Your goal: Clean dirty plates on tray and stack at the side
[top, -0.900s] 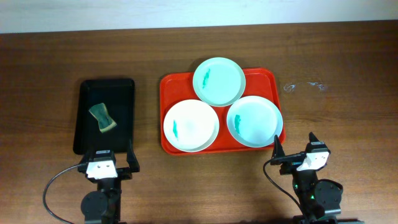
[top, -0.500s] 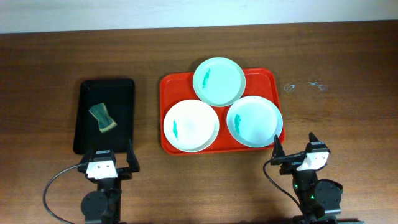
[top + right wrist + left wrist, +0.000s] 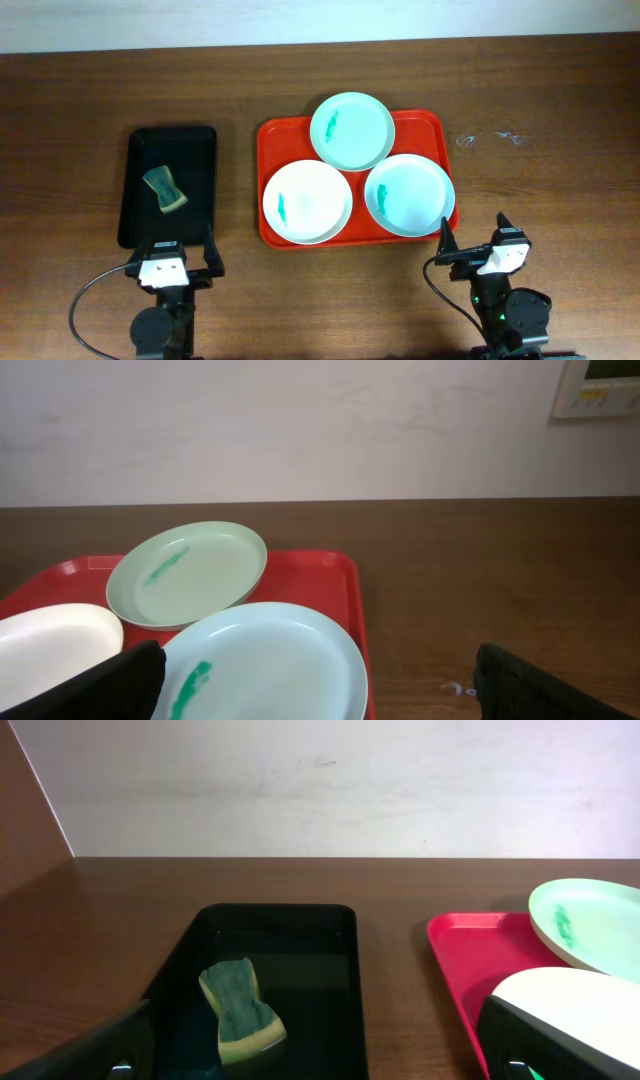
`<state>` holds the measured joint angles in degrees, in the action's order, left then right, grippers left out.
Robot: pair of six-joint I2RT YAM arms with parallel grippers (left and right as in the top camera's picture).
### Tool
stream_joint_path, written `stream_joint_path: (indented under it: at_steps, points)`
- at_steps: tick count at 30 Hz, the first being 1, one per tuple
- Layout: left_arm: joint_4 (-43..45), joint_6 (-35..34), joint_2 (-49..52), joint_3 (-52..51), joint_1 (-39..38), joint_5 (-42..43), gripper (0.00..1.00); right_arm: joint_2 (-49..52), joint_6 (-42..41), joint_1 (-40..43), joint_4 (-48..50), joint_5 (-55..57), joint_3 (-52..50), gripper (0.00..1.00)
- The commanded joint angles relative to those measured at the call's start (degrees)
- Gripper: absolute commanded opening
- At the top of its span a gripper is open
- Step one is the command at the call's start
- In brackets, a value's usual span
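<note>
Three plates lie on the red tray (image 3: pixel 275 135): a mint plate (image 3: pixel 351 131) at the back, a white plate (image 3: pixel 307 201) front left, a pale blue plate (image 3: pixel 408 194) front right. Each has a teal smear. My left gripper (image 3: pixel 166 263) is open and empty at the table's front edge, just in front of the black tray. My right gripper (image 3: pixel 480 244) is open and empty, in front of the red tray's right corner. In the right wrist view the pale blue plate (image 3: pixel 270 660) lies close ahead, the mint plate (image 3: pixel 190 572) behind it.
A narrow black tray (image 3: pixel 195 145) at the left holds a green and yellow sponge (image 3: pixel 165 189), which also shows in the left wrist view (image 3: pixel 240 1005). A small wet smear (image 3: pixel 490 138) marks the table right of the red tray.
</note>
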<state>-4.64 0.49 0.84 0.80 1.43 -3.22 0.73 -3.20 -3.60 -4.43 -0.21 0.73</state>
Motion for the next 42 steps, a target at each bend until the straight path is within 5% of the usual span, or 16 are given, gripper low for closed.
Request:
stream_joint_path:
  at_steps: [1,26,29,34,40,42]
  points:
    - [0.0,1.3,-0.1,-0.2,-0.3,0.4,0.99,-0.5,-0.2,-0.5,-0.3,0.5,-0.4,0.99]
    - [0.0,1.3,-0.1,-0.2,-0.3,0.4,0.99,-0.5,-0.2,-0.5,-0.3,0.5,-0.4,0.99]
    - [1.8,-7.0,-0.1,-0.2,-0.3,13.5,0.99,-0.5,-0.2,-0.5,-0.3,0.5,-0.4,0.98]
    - [15.3,-15.5,-0.1,-0.2,-0.3,38.7,0.99,-0.5,-0.2,-0.5,-0.3,0.5,-0.4,0.99]
    - [35.5,-15.7,-0.1,0.0,-0.3,42.5,0.99,-0.5,-0.2,-0.5,-0.3,0.5,-0.4,0.99]
    - [38.9,-15.7,-0.1,2.1,-0.3,36.3,0.99,-0.5,-0.2,-0.5,-0.3,0.5,-0.4,0.98]
